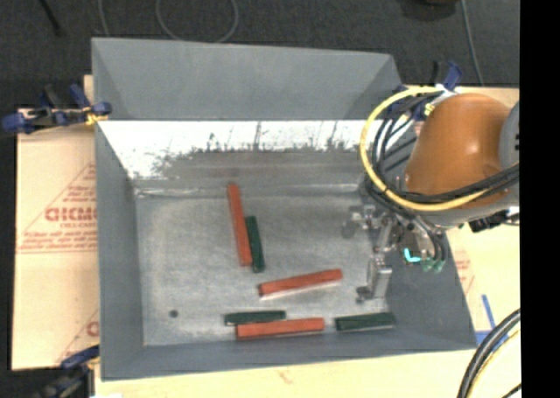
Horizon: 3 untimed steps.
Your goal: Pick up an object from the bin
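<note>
1. Grey metal bin (118,247) held six flat bars on its floor. The tool (374,287) hung low at the right end, close to the right wall.
2. Tool state: whether it was spread or pressed together could not be told from the camera view. Nothing was seen held in it.
3. Nearest thing: a short dark green bar (365,323) lay flat just beside the tool, on the side toward the near wall. It was judged the most convenient candidate for the pick.
4. Next nearest: a tilted red bar (300,283) lay to the tool's left, with its right end near the tool.
5. Farther left, a long red bar (280,328) and a dark green bar (255,318) lay side by side along the near wall. Well apart, to the tool's far left, an upright red bar (236,223) and a second green bar (255,243) lay lengthwise, touching.
6. Recommended method: centre the tool over the middle of the short dark green bar. Close across its narrow width, not its length, so the bar does not pivot. Descend vertically.
7. Clearances: the short bar lay at the foot of the near wall and not far from the right wall, so room was judged tight on both sides. Contact with the sloped walls was the main risk. Bare floor lay open to the tool's left and toward the far wall; a straight vertical lift was judged safest.
</note>
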Available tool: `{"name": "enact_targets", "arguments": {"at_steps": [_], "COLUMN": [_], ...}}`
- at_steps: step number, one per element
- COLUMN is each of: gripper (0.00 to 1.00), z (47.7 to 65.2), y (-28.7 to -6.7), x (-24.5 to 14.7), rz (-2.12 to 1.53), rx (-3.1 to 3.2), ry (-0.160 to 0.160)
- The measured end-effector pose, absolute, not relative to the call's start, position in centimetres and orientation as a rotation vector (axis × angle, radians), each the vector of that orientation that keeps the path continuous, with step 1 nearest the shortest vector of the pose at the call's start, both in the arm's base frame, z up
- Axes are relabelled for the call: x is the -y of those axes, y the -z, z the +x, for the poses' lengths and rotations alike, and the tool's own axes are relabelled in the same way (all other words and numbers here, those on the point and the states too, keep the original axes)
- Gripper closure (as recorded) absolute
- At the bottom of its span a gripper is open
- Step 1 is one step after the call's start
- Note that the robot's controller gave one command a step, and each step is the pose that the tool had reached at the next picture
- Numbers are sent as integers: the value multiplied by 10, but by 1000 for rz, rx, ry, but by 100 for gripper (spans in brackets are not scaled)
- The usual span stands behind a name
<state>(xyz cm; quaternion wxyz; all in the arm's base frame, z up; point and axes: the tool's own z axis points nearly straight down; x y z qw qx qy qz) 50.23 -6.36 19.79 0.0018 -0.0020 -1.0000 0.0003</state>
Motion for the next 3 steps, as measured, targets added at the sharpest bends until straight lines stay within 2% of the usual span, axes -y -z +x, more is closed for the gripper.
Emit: {"name": "enact_targets", "arguments": {"at_steps": [1, 2, 3], "gripper": [0, 100, 100], "z": [532, 534, 528], "y": [-68, -71, -185], "x": [17, 18, 17], "rz": [326, 329, 346], "rx": [3124, 3130, 3132], "ry": [2, -2, -3]}}
